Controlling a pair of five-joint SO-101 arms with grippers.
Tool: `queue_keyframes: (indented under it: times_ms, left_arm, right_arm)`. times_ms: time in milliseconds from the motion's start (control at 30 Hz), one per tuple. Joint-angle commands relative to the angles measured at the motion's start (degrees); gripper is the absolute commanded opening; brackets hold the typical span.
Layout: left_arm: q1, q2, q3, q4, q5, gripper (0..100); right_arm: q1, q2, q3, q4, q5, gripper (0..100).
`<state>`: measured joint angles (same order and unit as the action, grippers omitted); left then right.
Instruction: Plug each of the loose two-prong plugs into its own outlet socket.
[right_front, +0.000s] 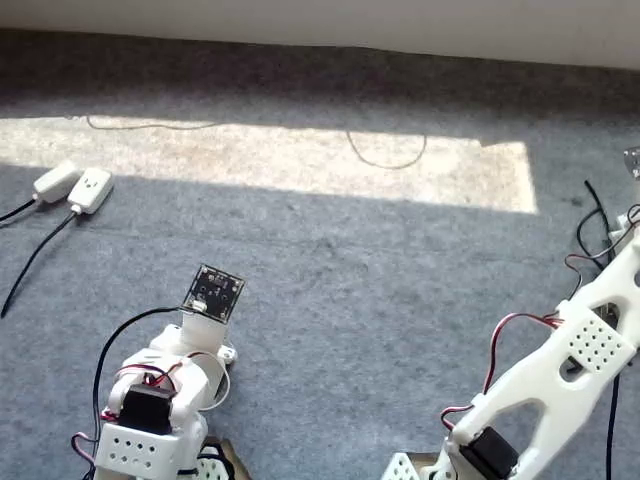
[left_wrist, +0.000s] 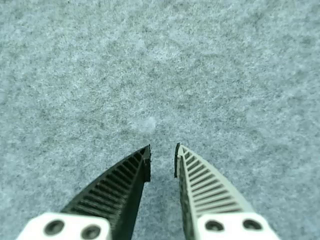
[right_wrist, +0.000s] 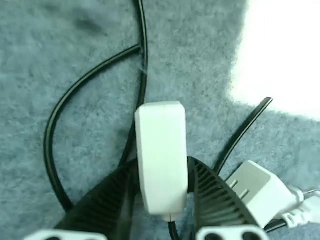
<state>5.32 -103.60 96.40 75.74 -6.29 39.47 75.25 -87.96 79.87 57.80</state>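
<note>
Trailing cables (right_wrist: 142, 30), pronged plug (right_wrist: 255, 187) beside clasped block (right_wrist: 161, 150).

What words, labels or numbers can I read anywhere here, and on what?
No text is readable.
dark board on an arm's wrist: marks too small to read.
white block in the right gripper: no print shows.
white piece near it: no print shows.

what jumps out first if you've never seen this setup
The white block gripped by the right tool stands out, black cords on the grey carpet around it and a white two-prong plug just beside. In the high view a bright sunlit band crosses the carpet, with two more white blocks near its left end.
</note>
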Motion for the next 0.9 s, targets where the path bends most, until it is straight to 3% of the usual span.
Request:
queue_keyframes:
  times_ms: [0, 200, 400, 533, 867]
  left_arm:
    - [0.8, -0.4, 0.7, -0.9, -0.3, 10]
    - [0.8, -0.4, 0.7, -0.9, -0.3, 10]
    - [0.8, -0.4, 0.7, -0.9, -0.3, 10]
    - [0.8, -0.4, 0.7, -0.8, -0.3, 10]
    - [0.8, -0.4, 0.7, -0.8, -0.3, 10]
  right_arm:
    - [0.0, -4.9, -7.0, 0.8, 0.3, 7.8]
    - [-3.4, -12.0, -12.9, 10.6, -3.6, 8.0]
    - [-10.9, -22.0, -13.0, 21.5, -18.2, 8.0]
    - [-15.5, -25.1, -12.8, 21.4, -34.8, 8.0]
    - [-34.1, -25.8, -12.8, 21.5, -55.5, 8.0]
